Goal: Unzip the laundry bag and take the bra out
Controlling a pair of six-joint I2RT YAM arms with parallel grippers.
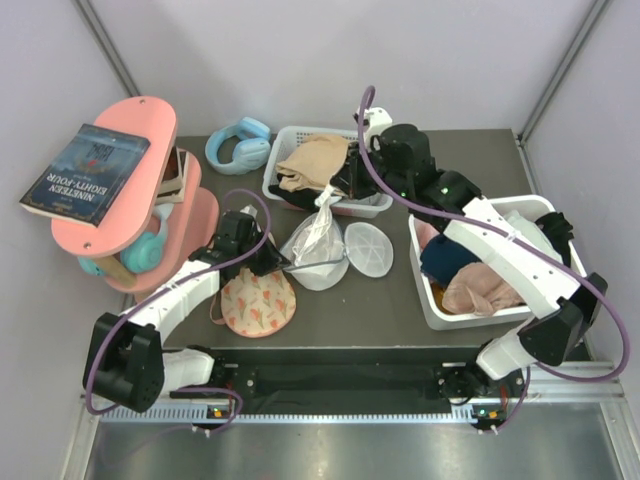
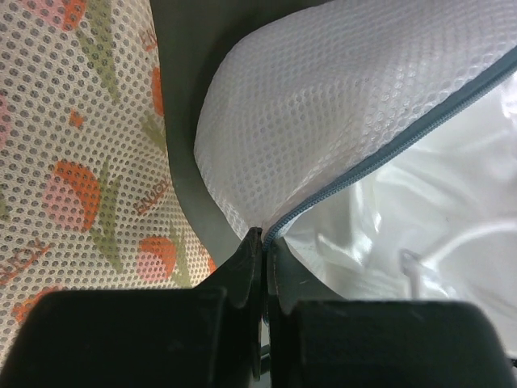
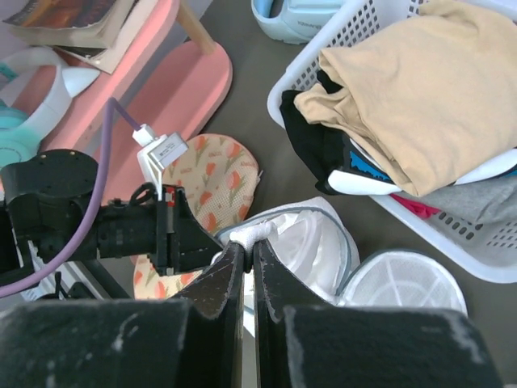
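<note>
The white mesh laundry bag (image 1: pixel 322 255) lies open mid-table, its round flap (image 1: pixel 368 248) folded out to the right. My right gripper (image 1: pixel 333 192) is shut on the white bra and is lifting it up out of the bag. My left gripper (image 1: pixel 283 265) is shut on the bag's grey zip rim (image 2: pixel 323 198) at its left edge. The peach floral mesh pouch lies flat on the table just left of the bag, outside it. It also shows in the left wrist view (image 2: pixel 73 162) and in the right wrist view (image 3: pixel 216 174).
A white slatted basket (image 1: pixel 287 140) with a tan garment (image 1: pixel 315 160) stands behind the bag. A second white basket (image 1: pixel 480 315) of clothes is on the right. Blue headphones (image 1: pixel 238 145) lie at the back. A pink shelf (image 1: pixel 130 190) with a book (image 1: pixel 85 170) stands on the left.
</note>
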